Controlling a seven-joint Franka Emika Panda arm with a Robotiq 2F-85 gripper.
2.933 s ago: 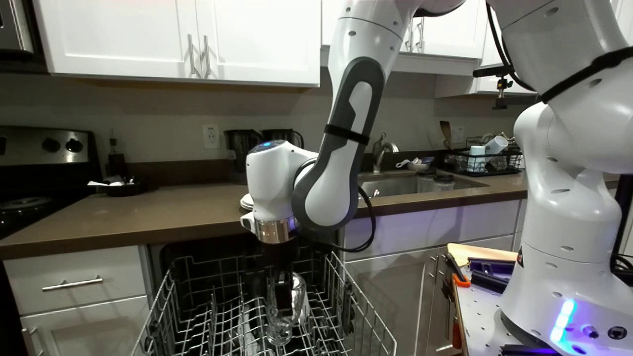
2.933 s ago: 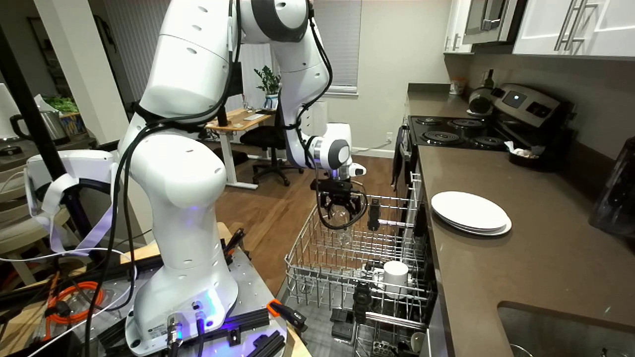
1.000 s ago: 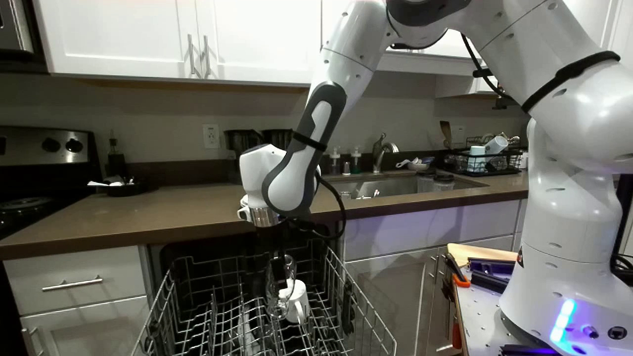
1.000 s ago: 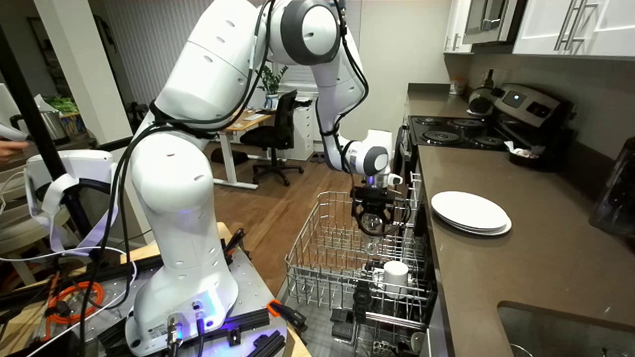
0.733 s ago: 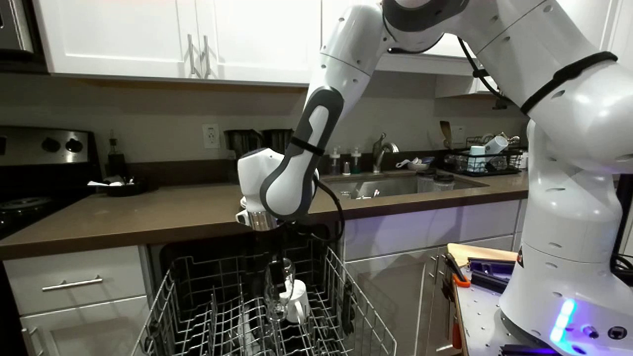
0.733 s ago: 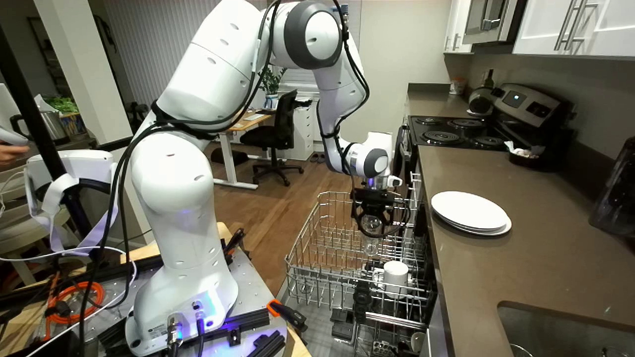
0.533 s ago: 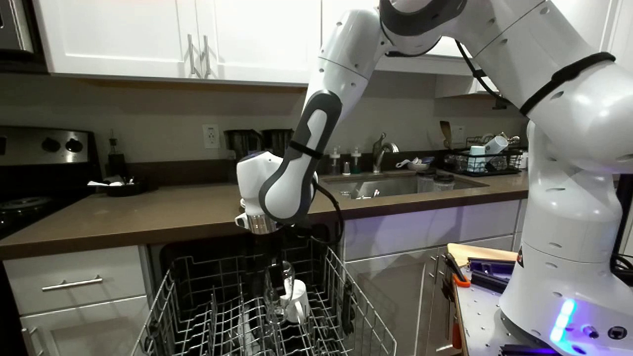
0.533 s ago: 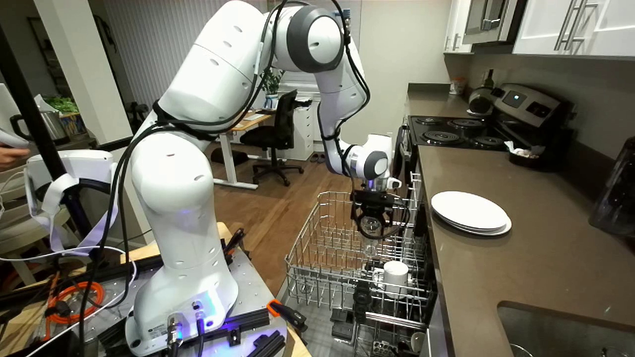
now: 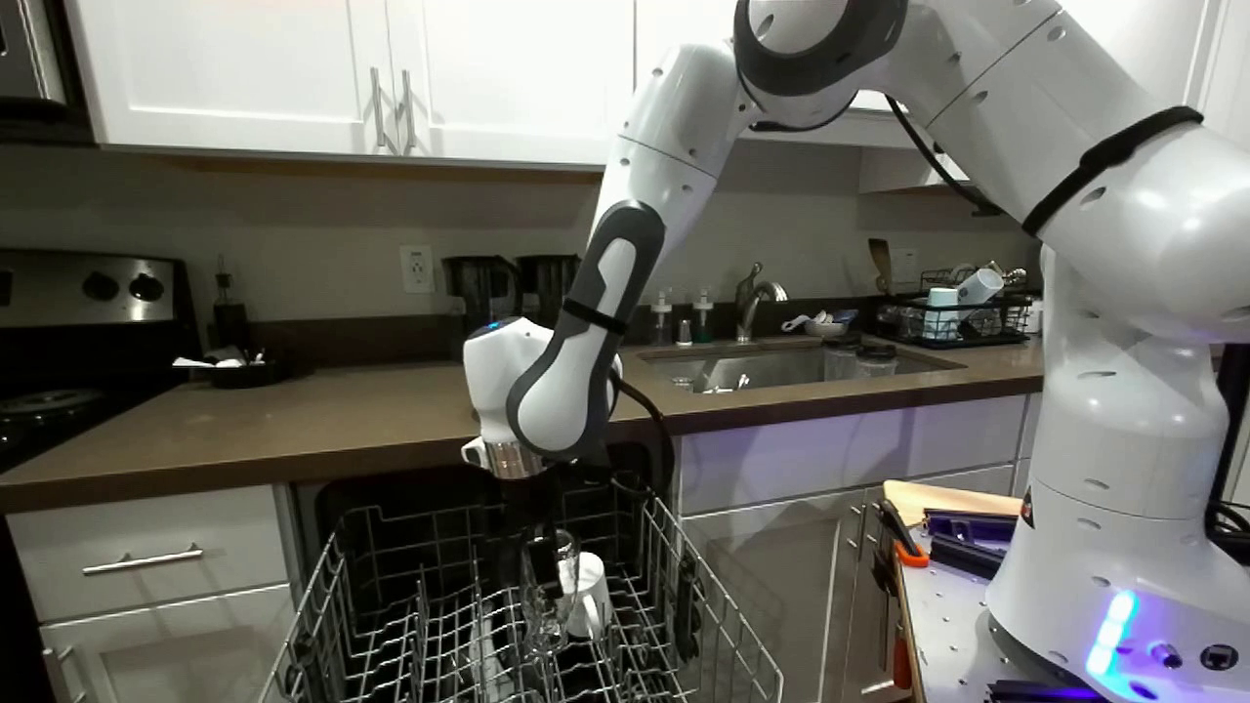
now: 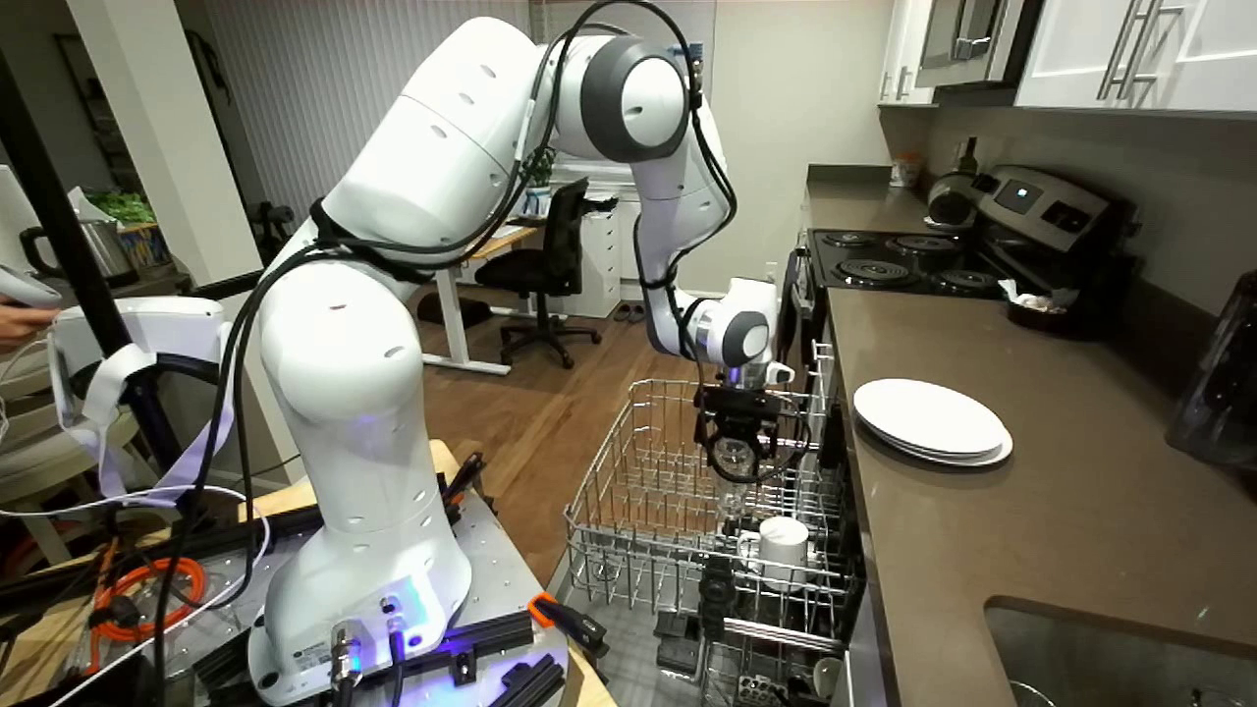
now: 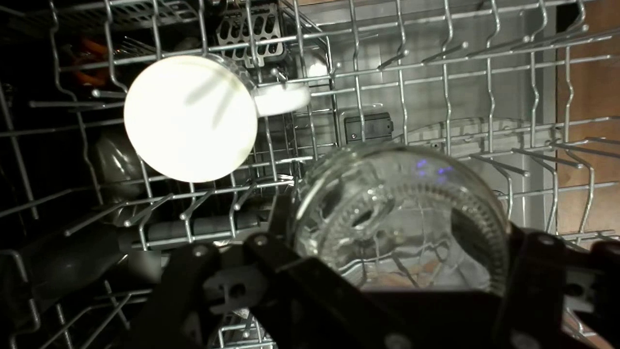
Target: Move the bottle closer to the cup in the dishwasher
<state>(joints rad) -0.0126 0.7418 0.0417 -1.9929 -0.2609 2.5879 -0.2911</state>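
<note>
The bottle is transparent glass, upside down with its base up. It also shows in both exterior views. My gripper is shut around the bottle's sides near the base; it is also in both exterior views. The cup is a white mug, upside down in the rack, its handle turned toward the bottle; both exterior views show it. The bottle is beside the mug with a small gap. The dishwasher's wire rack is pulled out. I cannot tell whether the bottle's neck touches the tines.
Upright tines surround the bottle. A brown counter overhangs behind the rack, with white plates on it. A cutlery basket shows below the rack. White drawers and cabinet doors flank the dishwasher.
My gripper with the bottle has moved toward the counter, nearer the mug, and in the last second has lowered further. The mug, earlier mostly hidden behind the bottle in an exterior view, now shows.
</note>
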